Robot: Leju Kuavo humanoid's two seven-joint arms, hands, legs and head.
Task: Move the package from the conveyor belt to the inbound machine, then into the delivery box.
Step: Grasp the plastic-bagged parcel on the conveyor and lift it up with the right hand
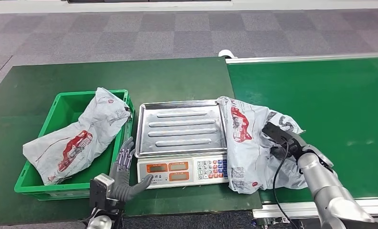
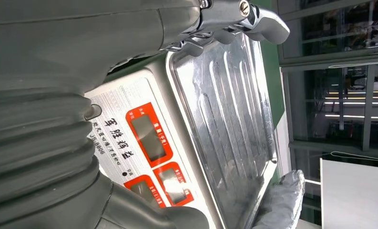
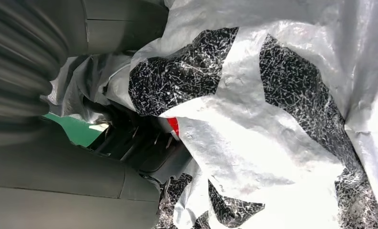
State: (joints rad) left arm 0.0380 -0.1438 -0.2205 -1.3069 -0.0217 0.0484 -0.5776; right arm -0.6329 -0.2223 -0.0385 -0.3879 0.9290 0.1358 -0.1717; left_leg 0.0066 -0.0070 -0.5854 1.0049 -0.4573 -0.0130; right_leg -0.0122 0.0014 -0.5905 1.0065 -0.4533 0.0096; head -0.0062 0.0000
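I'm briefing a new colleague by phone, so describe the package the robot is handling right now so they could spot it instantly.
Start at the steel-trayed scale in the middle of the dark green table. The package is the crumpled grey mailer bag draped against the scale's right edge, half on the bright green conveyor belt, with the right hand gripping it. The other grey bag lies in the green crate, untouched.

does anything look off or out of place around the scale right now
Yes. The grey package in the green bin overhangs its rim rather than lying inside. The package in the right hand straddles the scale tray's edge.
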